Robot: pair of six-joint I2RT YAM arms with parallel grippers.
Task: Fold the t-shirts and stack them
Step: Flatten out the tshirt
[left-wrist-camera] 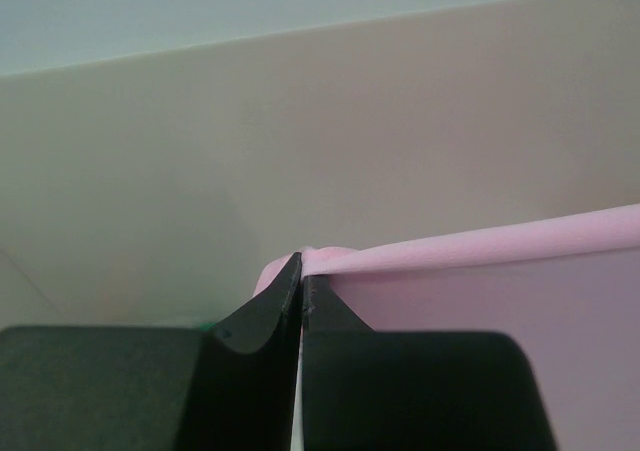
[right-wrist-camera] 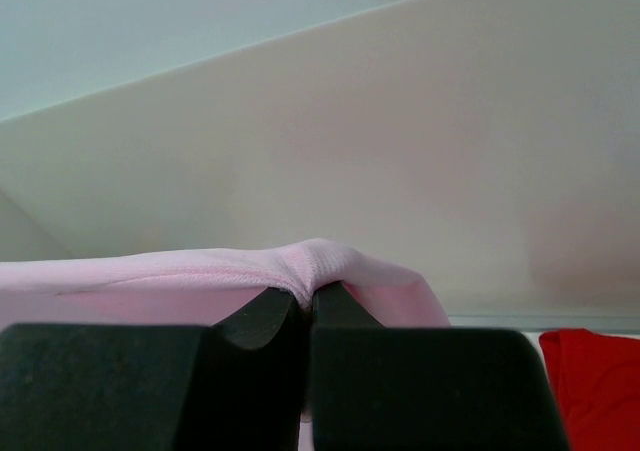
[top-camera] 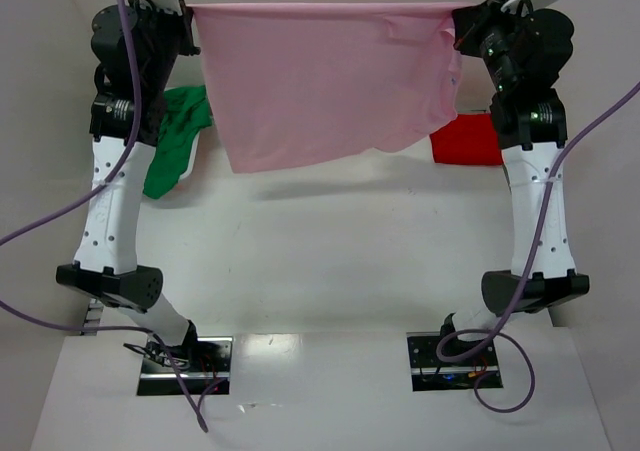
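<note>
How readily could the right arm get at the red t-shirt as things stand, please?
Probably not: the right gripper is shut on the pink t-shirt, stretched between it and the left gripper. The red t-shirt lies close by its arm, but it must let go first.

The table (top-camera: pixel 330 261) is viewed from high above its near edge, looking down and forward. Each wrist view is taken close behind its own gripper, the left gripper (left-wrist-camera: pixel 302 271) and the right gripper (right-wrist-camera: pixel 306 296), and faces a pale wall (left-wrist-camera: pixel 300 151). The pink t-shirt (top-camera: pixel 330 81) is shared by all three views. The red t-shirt (top-camera: pixel 470 139) is shared by the overhead and right wrist views.
</note>
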